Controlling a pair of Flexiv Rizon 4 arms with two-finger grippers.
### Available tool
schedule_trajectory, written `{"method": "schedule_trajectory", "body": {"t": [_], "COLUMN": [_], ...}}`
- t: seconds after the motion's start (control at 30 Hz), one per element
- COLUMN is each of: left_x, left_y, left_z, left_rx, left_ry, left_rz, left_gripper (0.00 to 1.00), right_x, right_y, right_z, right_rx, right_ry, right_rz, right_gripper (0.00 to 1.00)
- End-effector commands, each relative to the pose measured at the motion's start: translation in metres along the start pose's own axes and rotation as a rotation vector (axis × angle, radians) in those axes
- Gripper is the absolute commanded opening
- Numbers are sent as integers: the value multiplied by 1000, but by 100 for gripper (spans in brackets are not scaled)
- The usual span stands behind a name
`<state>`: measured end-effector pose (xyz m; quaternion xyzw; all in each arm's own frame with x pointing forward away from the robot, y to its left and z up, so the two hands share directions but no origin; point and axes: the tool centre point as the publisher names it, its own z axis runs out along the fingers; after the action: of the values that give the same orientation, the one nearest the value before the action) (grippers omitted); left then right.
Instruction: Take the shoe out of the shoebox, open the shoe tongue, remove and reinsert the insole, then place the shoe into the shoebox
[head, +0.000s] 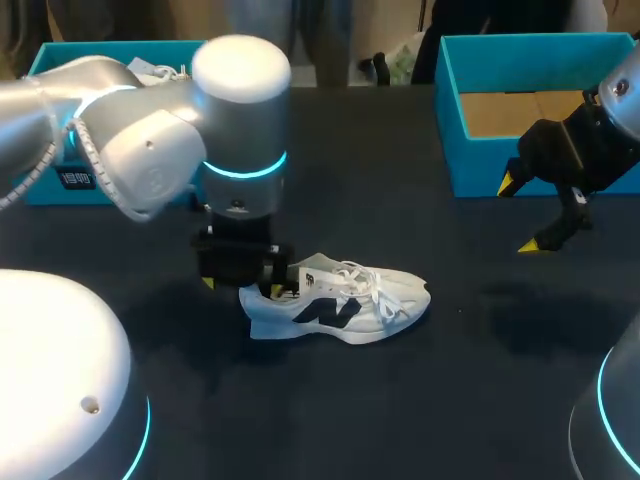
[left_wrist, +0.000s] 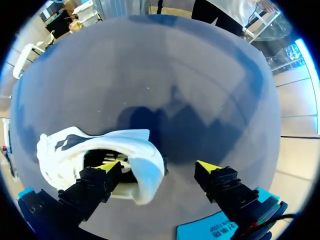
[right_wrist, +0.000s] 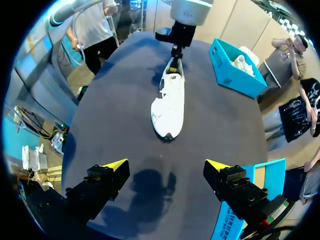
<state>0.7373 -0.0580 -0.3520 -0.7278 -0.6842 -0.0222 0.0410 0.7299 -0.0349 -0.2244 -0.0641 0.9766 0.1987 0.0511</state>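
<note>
A white low-top shoe (head: 340, 300) is seen lying on its sole on the dark, matte table (head: 400, 400), toe pointed toward the right arm's side. Its upper is smooth and pale, marked on the side by a blocky dark logo (head: 325, 313), and loose white laces (head: 365, 280) are bunched over the instep. The sole is thick and rounded at the heel.

The left gripper (left_wrist: 159, 166) is set at the heel end of the shoe with its fingers held apart: in the left wrist view one yellow-tipped finger (left_wrist: 107, 167) is lowered into the dark foot opening, while the other is kept outside, clear of the soft, curved heel collar that lies between them. Nothing is clamped.

The right gripper (right_wrist: 166, 165) is held above bare tabletop, well apart from the shoe's toe, its two black fingers with wedge-shaped yellow tips spread wide and empty. Just beside it stands the teal shoebox (head: 480, 165), a lidless rectangular carton whose plain brown cardboard floor is exposed. A second box (right_wrist: 232, 75) of the same teal is placed at the table's far left, and another white shoe (right_wrist: 242, 60) is seen inside it
</note>
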Motion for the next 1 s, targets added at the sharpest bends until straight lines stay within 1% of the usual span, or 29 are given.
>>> {"method": "schedule_trajectory", "body": {"t": [0.03,0.17,0.3,0.4,0.57,0.67,1.0], "left_x": [15,21,28,37,54,69,69], "left_y": [-11,-9,-10,-12,-17,-19,-19], "left_z": [-22,-42,-55,-60,-57,-53,-53], "left_rx": [-37,-57,-14,25,66,116,116], "left_ry": [-52,-112,-199,-249,-304,-349,-349], "left_rz": [-15,-79,-137,-196,-293,-356,-356], "left_gripper": [100,100,100,100,100,100,100], "right_x": [0,0,0,0,0,0,0], "right_y": [0,0,0,0,0,0,0], "right_z": [1,1,1,1,1,1,1], "right_rx": [2,2,2,2,2,2,2], "right_ry": [-1,-1,-1,-1,-1,-1,-1], "right_rz": [0,0,0,0,0,0,0], "right_gripper": [100,100,100,100,100,100,100]}}
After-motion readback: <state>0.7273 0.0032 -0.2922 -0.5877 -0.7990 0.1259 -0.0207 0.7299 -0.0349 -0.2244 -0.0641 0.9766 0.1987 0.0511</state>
